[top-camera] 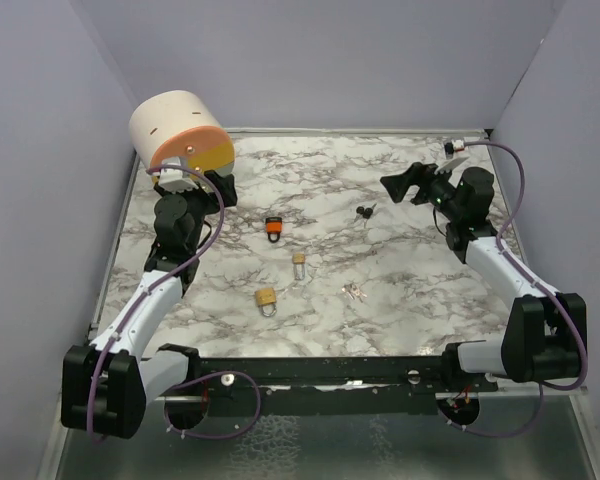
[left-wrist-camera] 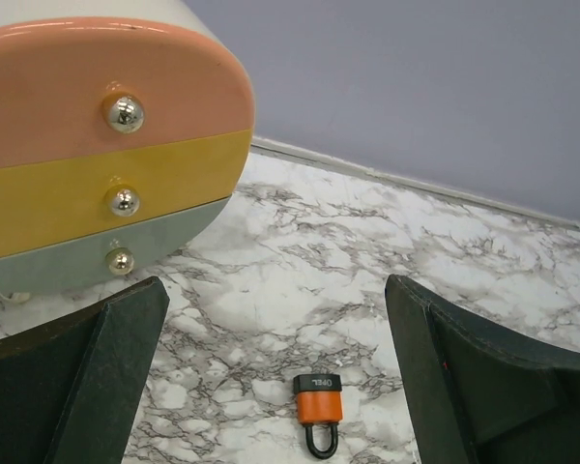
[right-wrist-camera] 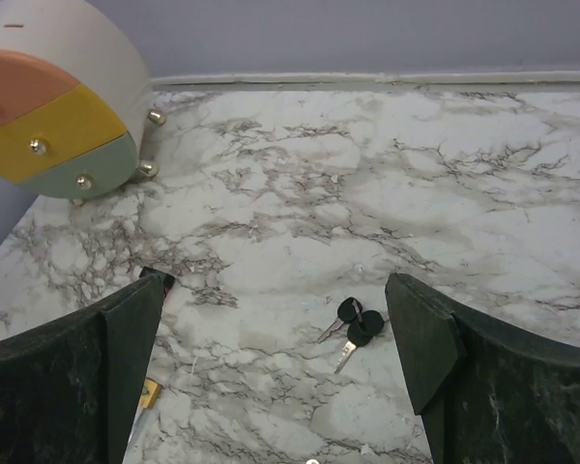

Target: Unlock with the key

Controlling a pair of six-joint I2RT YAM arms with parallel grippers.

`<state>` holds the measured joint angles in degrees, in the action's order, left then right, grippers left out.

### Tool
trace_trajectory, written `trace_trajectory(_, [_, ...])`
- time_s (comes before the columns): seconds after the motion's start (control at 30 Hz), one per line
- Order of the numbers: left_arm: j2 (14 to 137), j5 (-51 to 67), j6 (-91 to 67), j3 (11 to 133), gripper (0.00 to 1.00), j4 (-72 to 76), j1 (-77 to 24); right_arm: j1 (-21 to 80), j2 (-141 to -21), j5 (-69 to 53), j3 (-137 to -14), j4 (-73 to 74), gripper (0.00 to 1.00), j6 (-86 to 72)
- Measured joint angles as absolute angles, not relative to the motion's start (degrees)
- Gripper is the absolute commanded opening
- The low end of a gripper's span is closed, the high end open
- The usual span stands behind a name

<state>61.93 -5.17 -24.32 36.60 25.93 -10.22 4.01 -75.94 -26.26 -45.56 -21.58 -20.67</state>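
Your right hand [right-wrist-camera: 275, 280] hangs released above the black keys [right-wrist-camera: 353, 327], not yet lined up for pickup. Your left hand [left-wrist-camera: 275, 290], likewise released, faces the orange padlock [left-wrist-camera: 318, 406].

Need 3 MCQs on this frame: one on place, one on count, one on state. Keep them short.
1. Where are the black keys?
A) on the table, ahead of the right gripper
B) inside a drawer
C) stuck in a lock

2. How many padlocks are on the table?
A) one
B) three
C) five

3. What state is the left gripper in?
A) shut on a key
B) shut on a padlock
C) open, empty

Answers:
1 A: the right wrist view shows them flat on the marble beyond the fingers.
2 B: the top view shows one orange and two brass.
3 C: its fingers stand wide apart and hold nothing.
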Motion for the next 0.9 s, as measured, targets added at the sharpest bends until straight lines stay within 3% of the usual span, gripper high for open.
trace_trajectory(0.9, [59.3,-5.4,-26.1,35.2,0.98,23.0,-10.2,4.1,-76.4,-25.8,-48.5,-12.9,0.99,-17.2])
